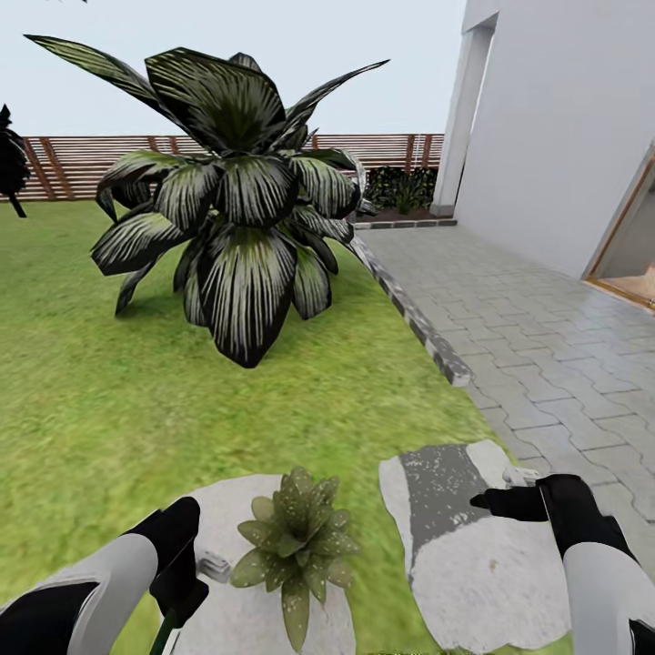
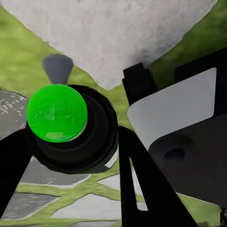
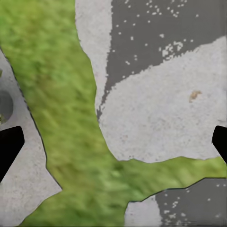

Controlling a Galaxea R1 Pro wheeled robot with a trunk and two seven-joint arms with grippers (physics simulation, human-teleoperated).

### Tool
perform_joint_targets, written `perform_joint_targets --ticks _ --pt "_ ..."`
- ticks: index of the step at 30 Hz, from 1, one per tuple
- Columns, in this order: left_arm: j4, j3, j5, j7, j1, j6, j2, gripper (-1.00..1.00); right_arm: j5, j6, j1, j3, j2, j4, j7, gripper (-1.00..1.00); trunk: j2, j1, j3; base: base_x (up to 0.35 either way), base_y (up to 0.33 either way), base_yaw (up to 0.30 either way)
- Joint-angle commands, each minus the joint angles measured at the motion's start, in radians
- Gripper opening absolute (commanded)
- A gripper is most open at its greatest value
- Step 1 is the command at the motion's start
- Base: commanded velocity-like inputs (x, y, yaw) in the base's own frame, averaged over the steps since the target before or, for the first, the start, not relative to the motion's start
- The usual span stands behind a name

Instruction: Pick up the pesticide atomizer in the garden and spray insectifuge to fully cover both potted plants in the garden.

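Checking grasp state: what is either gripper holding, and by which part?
Left gripper grips the atomizer, apparently around its black neck below the green cap. Right gripper is open, holding nothing.

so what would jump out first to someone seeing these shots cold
The tall palm with dark, white-streaked fronds dominates the lawn straight ahead, with the slatted wooden fence behind it. Close in, a small speckled potted plant sits on a grey stone slab between the two arms. In the left wrist view, the left tool grips a black atomizer with a bright green top.

Pale-speckled green potted plant (image 1: 297, 537), grey stone slab (image 1: 473, 555), dark white-streaked palm (image 1: 232, 196).
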Motion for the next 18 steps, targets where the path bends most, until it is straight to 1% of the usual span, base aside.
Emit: perform_joint_targets --ticks 1,6,8,18 --pt "-0.002 0.008 -0.011 -0.008 0.0 0.005 0.0 -1.0 0.011 0.002 -0.001 -0.005 0.001 -0.001 0.01 1.0 0.0 0.0 -0.001 0.0 0.275 -0.253" --pt "-0.002 0.008 -0.011 -0.008 0.0 0.005 0.0 -1.0 0.011 0.002 -0.001 -0.005 0.001 -0.001 0.01 1.0 0.0 0.0 -0.001 0.0 0.268 -0.253" --pt "-0.002 0.008 -0.011 -0.008 0.0 0.005 0.0 -1.0 0.011 0.002 -0.001 -0.005 0.001 -0.001 0.01 1.0 0.0 0.0 -0.001 0.0 0.137 -0.253" --pt "-0.002 0.008 -0.011 -0.008 0.0 0.005 0.0 -1.0 0.011 0.002 -0.001 -0.005 0.001 -0.001 0.01 1.0 0.0 0.0 -0.001 0.0 0.013 -0.253"
